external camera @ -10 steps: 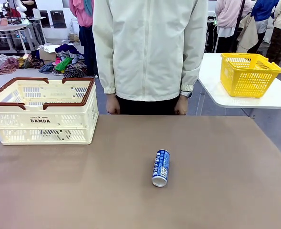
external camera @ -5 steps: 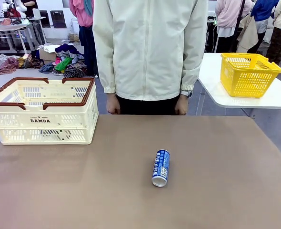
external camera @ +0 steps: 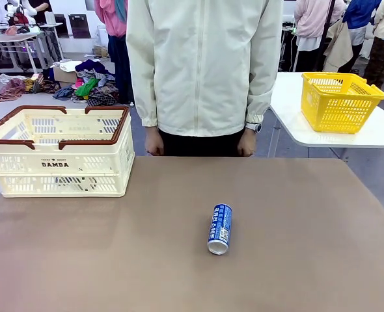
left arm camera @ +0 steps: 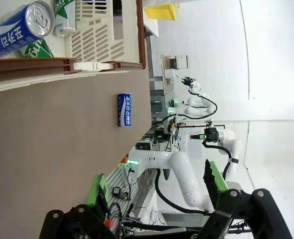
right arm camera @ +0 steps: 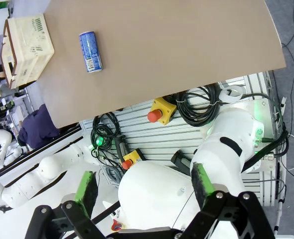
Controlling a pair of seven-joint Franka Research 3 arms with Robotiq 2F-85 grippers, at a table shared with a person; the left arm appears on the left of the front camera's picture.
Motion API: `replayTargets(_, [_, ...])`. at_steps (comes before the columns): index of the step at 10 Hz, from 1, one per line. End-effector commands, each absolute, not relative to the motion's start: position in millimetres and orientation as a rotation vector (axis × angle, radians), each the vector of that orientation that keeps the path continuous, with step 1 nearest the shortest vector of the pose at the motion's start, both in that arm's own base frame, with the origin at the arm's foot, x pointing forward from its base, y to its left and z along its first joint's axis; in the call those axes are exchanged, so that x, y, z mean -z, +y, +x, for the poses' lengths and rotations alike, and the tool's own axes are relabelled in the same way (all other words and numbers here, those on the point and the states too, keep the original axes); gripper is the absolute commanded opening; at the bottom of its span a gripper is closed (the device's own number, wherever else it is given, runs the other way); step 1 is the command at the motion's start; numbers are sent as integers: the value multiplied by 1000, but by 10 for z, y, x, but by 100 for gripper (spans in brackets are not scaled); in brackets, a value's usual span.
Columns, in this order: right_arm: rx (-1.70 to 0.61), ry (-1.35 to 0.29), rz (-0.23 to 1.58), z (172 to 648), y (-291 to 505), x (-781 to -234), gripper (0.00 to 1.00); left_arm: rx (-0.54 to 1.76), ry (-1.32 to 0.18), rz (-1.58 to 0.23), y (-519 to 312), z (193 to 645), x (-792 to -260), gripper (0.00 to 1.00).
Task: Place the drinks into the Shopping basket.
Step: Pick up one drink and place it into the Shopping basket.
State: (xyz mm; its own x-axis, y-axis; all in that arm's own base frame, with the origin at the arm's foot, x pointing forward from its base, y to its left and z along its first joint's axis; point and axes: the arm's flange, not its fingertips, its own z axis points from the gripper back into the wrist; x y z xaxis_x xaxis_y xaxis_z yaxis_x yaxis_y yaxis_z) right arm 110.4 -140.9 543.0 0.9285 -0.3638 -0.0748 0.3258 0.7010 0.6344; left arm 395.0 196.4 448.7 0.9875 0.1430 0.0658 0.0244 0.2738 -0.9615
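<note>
desk (external camera: 114,260): brown, with our shopping basket (external camera: 58,162) at far left.
blue can (external camera: 220,228): lying mid-desk, long axis running near-to-far, well apart from the basket.
left end effector (left arm camera: 157,199): fingers apart, empty.
right end effector (right arm camera: 144,189): fingers apart, empty; we judge it nearer.

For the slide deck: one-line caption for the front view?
Blue can lies on its side mid-table, the cream Shopping basket at far left, a person standing behind the table.

Bench (external camera: 309,260): brown, matte top.
Side table (external camera: 289,117): white, at right, carrying a yellow basket (external camera: 338,101).
Floor (external camera: 374,169): grey.
Far left: clothes pile (external camera: 88,88) on floor.
Walls: white.
</note>
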Motion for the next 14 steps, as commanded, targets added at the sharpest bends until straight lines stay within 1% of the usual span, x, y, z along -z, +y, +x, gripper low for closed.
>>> replayTargets(1, [362,-69,707,1000,-1421,-5437,100,-25,-145,-1238,1546,4043,-4883,100])
replayTargets(2, [362,-69,707,1000,-1421,-5437,100,50,-99,-1136,980,4135,-5258,100])
replayTargets(3, [362,-69,707,1000,-1421,-5437,100,185,60,-975,268,4275,-5517,100])
replayTargets(4, [362,-69,707,1000,-1421,-5437,100,268,162,-844,-360,4344,-5604,100])
replayTargets(5, [362,-69,707,1000,-1421,-5437,100,308,222,-699,-971,4343,-5595,100])
replayTargets(6, [362,-69,707,1000,-1421,-5437,100,354,287,-622,-1537,4325,-5517,100])
replayTargets(7, [362,-69,707,1000,-1421,-5437,100,339,288,-562,-2152,4255,-5339,100])
replayTargets(9, [362,-69,707,1000,-1421,-5437,100,346,233,-483,-3061,4060,-4867,100])
replayTargets(11, [362,-69,707,1000,-1421,-5437,100,351,96,-432,-3781,3919,-4433,100])
replayTargets(13, [362,-69,707,1000,-1421,-5437,100,304,45,-535,-3962,4105,-4367,100])
replayTargets(14, [362,-69,707,1000,-1421,-5437,100,380,111,-481,-3917,3850,-4390,100])
